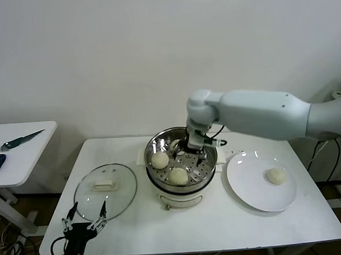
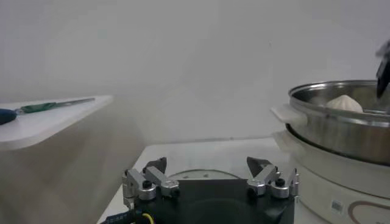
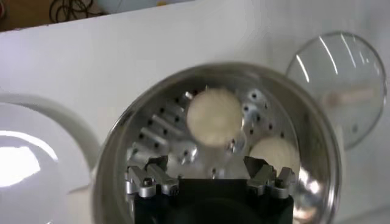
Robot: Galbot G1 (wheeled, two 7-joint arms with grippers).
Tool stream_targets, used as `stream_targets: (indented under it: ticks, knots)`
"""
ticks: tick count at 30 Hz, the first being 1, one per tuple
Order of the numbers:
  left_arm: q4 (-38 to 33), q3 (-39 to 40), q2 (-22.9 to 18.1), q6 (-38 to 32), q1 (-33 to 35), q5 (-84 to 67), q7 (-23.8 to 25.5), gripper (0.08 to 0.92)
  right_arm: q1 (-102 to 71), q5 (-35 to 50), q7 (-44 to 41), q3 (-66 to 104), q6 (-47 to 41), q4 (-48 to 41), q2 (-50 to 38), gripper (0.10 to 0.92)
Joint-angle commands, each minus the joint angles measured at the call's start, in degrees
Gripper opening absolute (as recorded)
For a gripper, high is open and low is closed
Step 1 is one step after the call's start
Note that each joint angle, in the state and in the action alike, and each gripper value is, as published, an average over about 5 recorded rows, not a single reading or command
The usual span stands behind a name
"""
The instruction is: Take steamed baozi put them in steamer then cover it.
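Observation:
The steamer [image 1: 187, 193] stands mid-table, a steel pot with a perforated insert on a cream base. Three steamed baozi [image 1: 160, 160] [image 1: 179, 176] lie inside it. My right gripper [image 1: 195, 150] reaches into the pot at its far right side and is open, holding nothing. From the right wrist, its open jaws [image 3: 207, 163] hang over the insert [image 3: 155, 131], with two buns [image 3: 214, 117] [image 3: 273, 152] beyond them. Another baozi [image 1: 276, 176] rests on the white plate [image 1: 251, 186] to the right. My left gripper [image 1: 86, 211] waits open at the table's front left.
The glass lid [image 1: 105, 185] lies flat on the table left of the steamer, just beyond my left gripper [image 2: 210, 164]. The left wrist view shows the pot's wall [image 2: 341, 131] with one bun [image 2: 345, 103] over the rim. A side table [image 1: 26, 157] at far left holds a green-handled knife [image 1: 19, 141].

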Motion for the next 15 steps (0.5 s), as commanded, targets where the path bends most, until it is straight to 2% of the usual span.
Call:
stream_targets:
  ticks: [1,4,8,12,15]
  knots:
    - [-0.1,0.0,0.1,0.0,0.0,0.0,0.0,0.823,18.0,24.0,-7.0,-12.6,-5.1,-12.3,-8.6,0.823]
    - [0.0,0.1,0.1,-0.2,-0.2,-0.1,0.1,0.823,19.5,25.3,-8.0,-19.0,-7.1,-13.5,-14.0,0.823]
    - [0.5,0.4,0.4,-1.1,-0.4,-0.4,0.1,0.823,15.3,22.4,-6.5,-22.7,-9.8,-13.1,-22.8,0.823]
    - [1.0,0.4,0.5,-2.0,-1.0,-0.6,0.0,0.823,4.8,17.4,-3.5,-17.1,-13.0,-13.6,-29.6,0.823]
    - [1.2,0.5,0.5,-2.4,-1.4,-0.4,0.1,0.823,-4.7,13.5,-2.5,-8.9,-14.0,-16.8,-31.3,0.823]
